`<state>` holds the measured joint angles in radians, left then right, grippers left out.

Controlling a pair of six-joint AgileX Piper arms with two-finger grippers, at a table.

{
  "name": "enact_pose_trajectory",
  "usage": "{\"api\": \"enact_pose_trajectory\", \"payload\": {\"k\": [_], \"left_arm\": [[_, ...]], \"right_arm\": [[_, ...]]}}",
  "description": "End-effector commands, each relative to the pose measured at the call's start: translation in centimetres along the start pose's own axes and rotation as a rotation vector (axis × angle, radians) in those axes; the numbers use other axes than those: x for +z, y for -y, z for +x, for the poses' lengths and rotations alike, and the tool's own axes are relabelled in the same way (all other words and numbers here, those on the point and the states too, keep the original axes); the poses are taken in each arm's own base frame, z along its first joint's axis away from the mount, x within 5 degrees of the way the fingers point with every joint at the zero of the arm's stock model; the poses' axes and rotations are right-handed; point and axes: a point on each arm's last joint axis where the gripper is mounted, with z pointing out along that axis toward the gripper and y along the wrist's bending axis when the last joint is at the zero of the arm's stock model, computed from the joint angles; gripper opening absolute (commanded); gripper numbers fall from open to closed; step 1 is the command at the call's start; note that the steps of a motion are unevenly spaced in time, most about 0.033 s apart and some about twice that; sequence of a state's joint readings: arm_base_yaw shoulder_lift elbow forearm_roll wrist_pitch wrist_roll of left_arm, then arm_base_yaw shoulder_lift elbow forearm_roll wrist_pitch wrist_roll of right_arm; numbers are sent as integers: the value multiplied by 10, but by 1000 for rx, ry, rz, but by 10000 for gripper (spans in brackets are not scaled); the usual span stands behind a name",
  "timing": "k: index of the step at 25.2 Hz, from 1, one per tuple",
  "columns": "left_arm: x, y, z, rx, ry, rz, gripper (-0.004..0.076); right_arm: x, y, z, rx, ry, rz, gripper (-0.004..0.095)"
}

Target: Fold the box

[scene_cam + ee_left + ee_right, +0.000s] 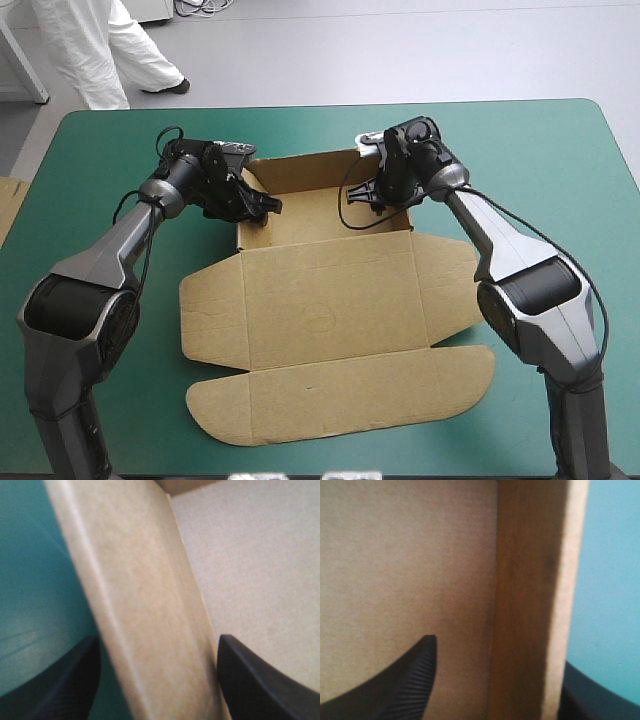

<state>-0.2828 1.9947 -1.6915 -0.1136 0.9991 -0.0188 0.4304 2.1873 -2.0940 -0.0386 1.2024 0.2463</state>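
There is one brown box (330,290) on one table (560,160). Two grippers sit at its side walls, the left gripper (268,207) and the right gripper (368,200), with four black fingers (55,685) in all. One spare board (8,205) lies well outside the left gripper.

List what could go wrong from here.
1. The left gripper straddles the left wall, which leans between its open fingers. The wall may slip out or fold outward.
2. At the right gripper, the inner finger stands apart from the right wall. Closing could push that wall off square.
3. The lid lies flat and loose, so the box might slide if either arm pushes.
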Motion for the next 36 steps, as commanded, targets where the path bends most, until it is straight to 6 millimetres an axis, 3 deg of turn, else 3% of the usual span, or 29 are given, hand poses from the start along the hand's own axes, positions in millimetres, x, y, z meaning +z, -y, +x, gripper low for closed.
{"api": "enact_pose_trajectory", "payload": {"k": [1,10,14,20,25,27,30,33,36], "left_arm": [[-37,12,-10,12,91,34,489],[-78,17,-26,56,143,41,489],[-100,20,-32,71,167,44,489],[-117,22,-30,104,136,43,489],[-130,21,-27,112,162,25,489],[-136,20,-26,82,174,11,489],[-130,17,-17,19,130,8,489],[-89,11,1,-19,-13,-5,489],[-62,10,6,-56,14,13,489]], "right_arm": [[-53,0,-10,-17,125,-10,771],[-101,2,-22,-8,264,-8,804],[-126,7,-20,-15,322,18,804],[-158,9,-14,-57,381,0,804],[-177,12,-7,-90,412,13,804],[-171,13,-4,-96,383,28,804],[-154,14,0,-102,322,42,803],[-146,15,2,-92,298,55,776],[-152,16,3,-92,312,61,767]]}}
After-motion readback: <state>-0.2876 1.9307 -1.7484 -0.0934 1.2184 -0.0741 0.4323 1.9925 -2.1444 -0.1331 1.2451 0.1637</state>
